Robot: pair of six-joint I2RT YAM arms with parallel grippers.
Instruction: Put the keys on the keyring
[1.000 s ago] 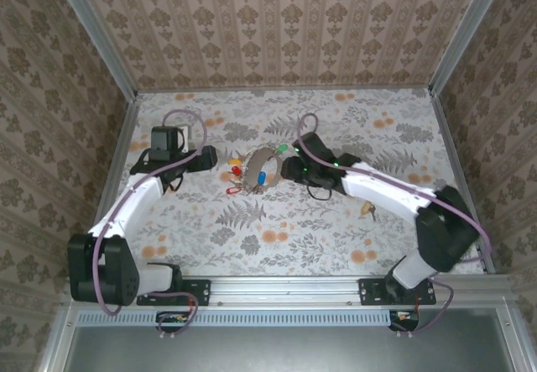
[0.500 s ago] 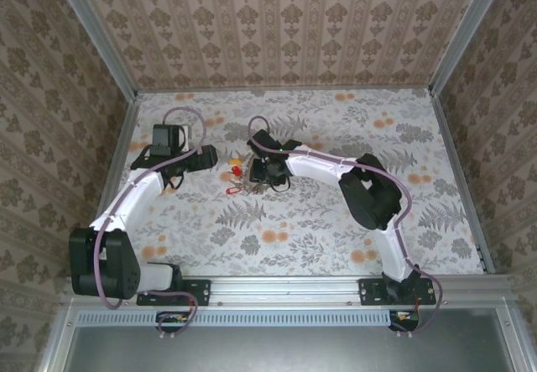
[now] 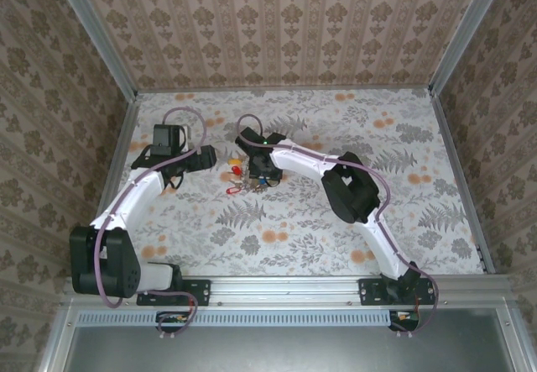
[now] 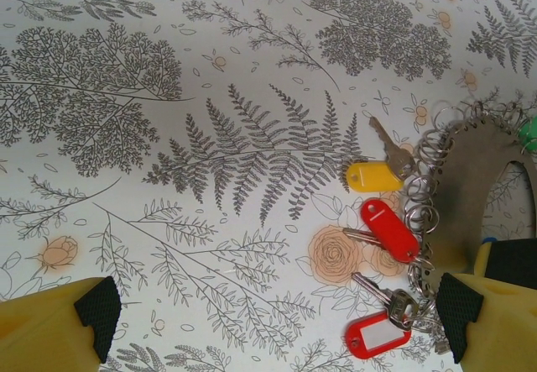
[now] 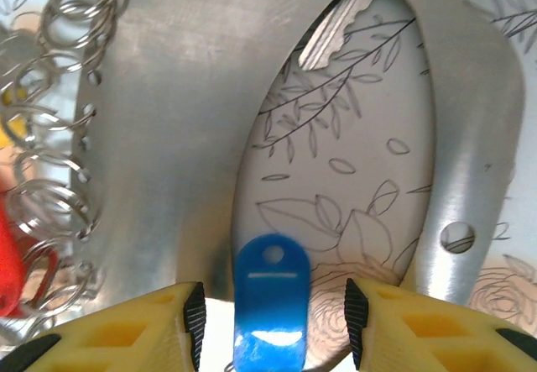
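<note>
One blue key (image 5: 268,305) lengthwise between spread right jaws, hole end toward keyring (image 5: 168,137), left jaws wide

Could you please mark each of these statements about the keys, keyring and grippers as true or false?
1. A blue key lies between the right gripper's fingers. True.
2. The left gripper holds the yellow key. False: it is open and apart from that key.
3. The keyring has an oval opening. True.
4. There is just one red key. False: two red keys lie beside the keyring.
</note>
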